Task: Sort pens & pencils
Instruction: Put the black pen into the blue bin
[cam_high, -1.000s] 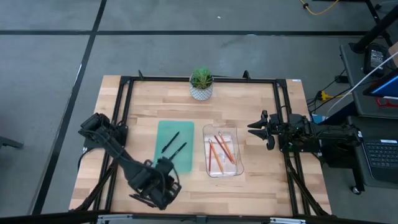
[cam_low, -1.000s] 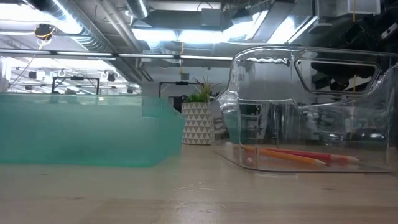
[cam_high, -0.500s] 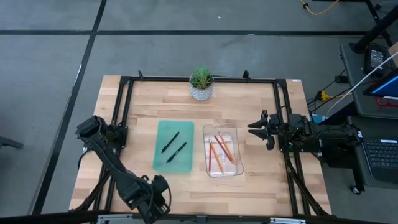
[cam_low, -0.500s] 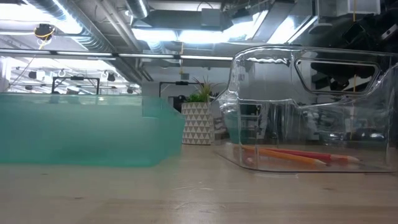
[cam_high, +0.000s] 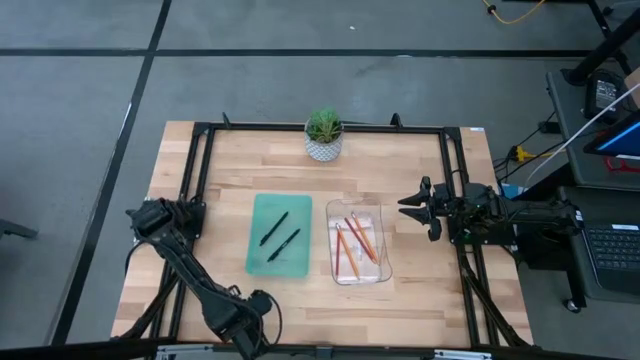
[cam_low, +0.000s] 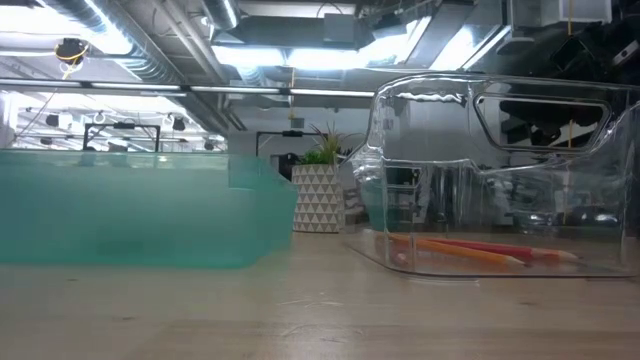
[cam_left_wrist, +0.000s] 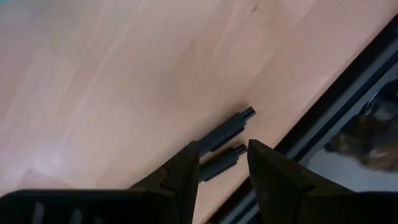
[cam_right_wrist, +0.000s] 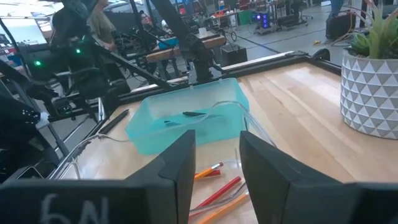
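2 pens (cam_high: 279, 236) in teal tray (cam_high: 262, 262), 4 pencils (cam_high: 355, 240) in clear bin (cam_high: 378, 272); you've 1 pen (cam_left_wrist: 225, 133) left, under left claw (cam_left_wrist: 222, 163), open, empty. Right claw (cam_right_wrist: 214, 162) open, idle.

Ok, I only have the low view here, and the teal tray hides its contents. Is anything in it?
Observer: Two pens lie in the tray.
Operator: Where's the left arm?
Observer: The left gripper is open, low over the wood by the table edge opposite the plant.
Operator: And the right?
Observer: The right gripper waits open on the right of the clear bin.
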